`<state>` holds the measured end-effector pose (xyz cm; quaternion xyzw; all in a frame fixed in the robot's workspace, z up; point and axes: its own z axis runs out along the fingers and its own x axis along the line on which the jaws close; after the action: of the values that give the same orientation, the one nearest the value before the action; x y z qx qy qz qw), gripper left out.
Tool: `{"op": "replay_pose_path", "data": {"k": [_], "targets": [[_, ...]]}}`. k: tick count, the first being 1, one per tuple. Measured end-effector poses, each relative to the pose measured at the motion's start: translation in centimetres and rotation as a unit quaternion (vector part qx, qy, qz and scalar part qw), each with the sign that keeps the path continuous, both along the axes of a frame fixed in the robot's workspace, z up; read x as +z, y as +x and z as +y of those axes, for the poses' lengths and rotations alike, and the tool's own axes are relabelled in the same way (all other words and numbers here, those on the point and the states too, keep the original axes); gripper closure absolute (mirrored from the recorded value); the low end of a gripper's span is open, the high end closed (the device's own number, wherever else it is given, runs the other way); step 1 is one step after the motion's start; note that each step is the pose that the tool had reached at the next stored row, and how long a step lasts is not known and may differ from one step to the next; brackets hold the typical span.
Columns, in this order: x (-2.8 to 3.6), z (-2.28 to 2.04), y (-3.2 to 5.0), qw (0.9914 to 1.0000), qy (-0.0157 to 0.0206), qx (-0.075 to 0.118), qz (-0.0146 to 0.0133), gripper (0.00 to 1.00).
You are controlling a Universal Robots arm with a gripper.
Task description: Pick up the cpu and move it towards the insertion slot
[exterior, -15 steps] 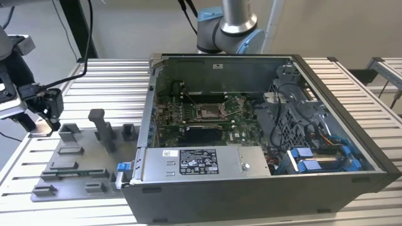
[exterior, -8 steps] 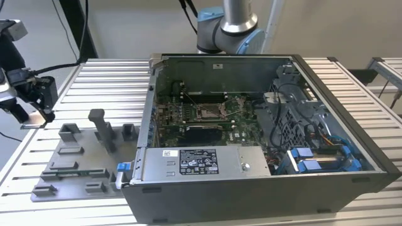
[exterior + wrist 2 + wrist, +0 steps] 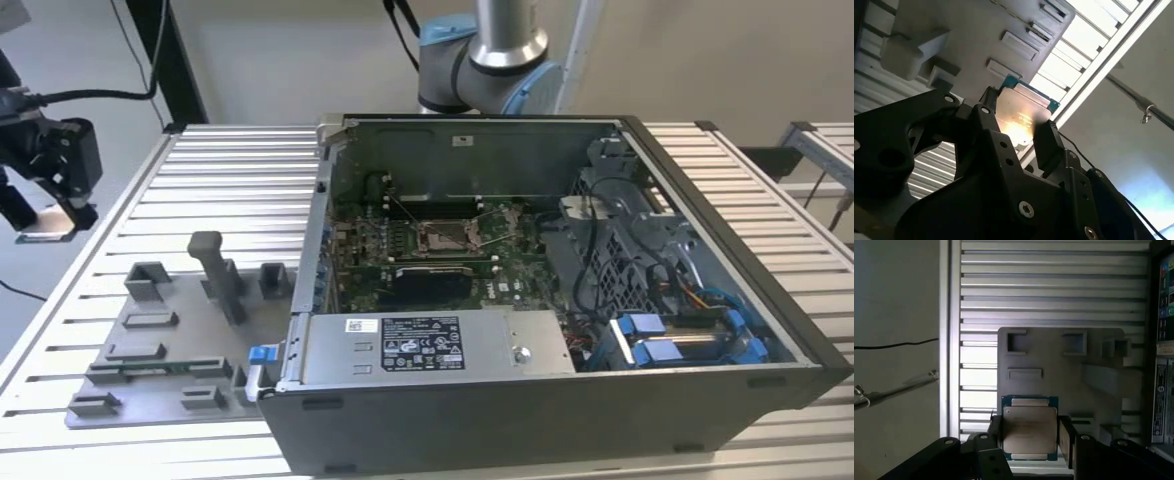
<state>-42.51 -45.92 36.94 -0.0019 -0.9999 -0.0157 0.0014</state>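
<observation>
Closest to us in both wrist views looms the black gripper [image 3: 1030, 437]. In the exterior view, an open computer case [image 3: 534, 420] sits centre-right, a grey tray [image 3: 171, 347] lower left, and the insertion slot [image 3: 445, 236] mid-case. Smallest, the cpu [image 3: 1030, 427] is pinched by two opposite edges between the jaws, at the exterior view's far left, well apart from the slot. We judge it light, stiff and fragile underneath, so an edge hold suits it.

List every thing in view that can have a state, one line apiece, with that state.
cpu: held in the air, clamped at two opposite edges.
gripper: fingers shut on the cpu.
insertion slot: empty, pin grid uncovered.
computer case: lying on its side, side panel off.
grey tray: lying flat on the slatted table.
</observation>
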Motion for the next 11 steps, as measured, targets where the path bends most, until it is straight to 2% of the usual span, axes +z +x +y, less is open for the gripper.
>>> {"op": "replay_pose_path", "data": {"k": [2, 7, 10, 11], "targets": [[0.87, 0.0, 0.0, 1.0, 0.0001, 0.0, 0.0, 1.0], [2.54, 0.0, 0.0, 1.0, 0.0024, 0.0, -0.0001, 1.0], [3.82, 0.0, 0.0, 1.0, 0.0025, 0.0, -0.0001, 1.0], [3.84, 0.0, 0.0, 1.0, 0.0025, 0.0, -0.0001, 1.0]]}}
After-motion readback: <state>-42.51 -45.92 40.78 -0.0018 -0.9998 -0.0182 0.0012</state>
